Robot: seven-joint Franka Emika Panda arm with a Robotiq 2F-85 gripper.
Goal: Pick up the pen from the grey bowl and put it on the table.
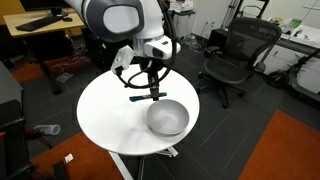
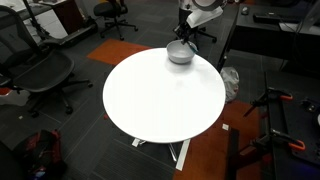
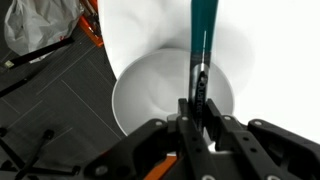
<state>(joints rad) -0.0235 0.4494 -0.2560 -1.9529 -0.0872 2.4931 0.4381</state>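
1. In the wrist view the gripper [image 3: 200, 108] fills the lower edge. Its two dark fingers [image 3: 185, 118] are clamped on the dark middle of the pen [image 3: 203, 40].
2. The pen runs straight away from the jaws. Its teal body points to the top of the view, past the far rim of the grey bowl [image 3: 150, 95].
3. The bowl lies directly under the gripper, shiny and round. Nothing shows inside it except the pen's shadow and reflection.
4. The bowl sits on the white table [image 3: 270, 60], close to the table's edge, with dark floor beyond.
5. In an exterior view the gripper [image 1: 150, 88] hangs over the table [image 1: 105, 115] just beside the bowl [image 1: 167, 120]. The pen [image 1: 140, 98] sticks out nearly level to both sides and appears to hang above the tabletop.
6. In an exterior view the bowl [image 2: 180, 54] stands at the far edge of the table [image 2: 160, 105], with the gripper [image 2: 186, 38] above it; the pen is small but can be made out here.
7. Farther off stand a black office chair [image 1: 235, 55] and a wooden desk [image 1: 40, 30].
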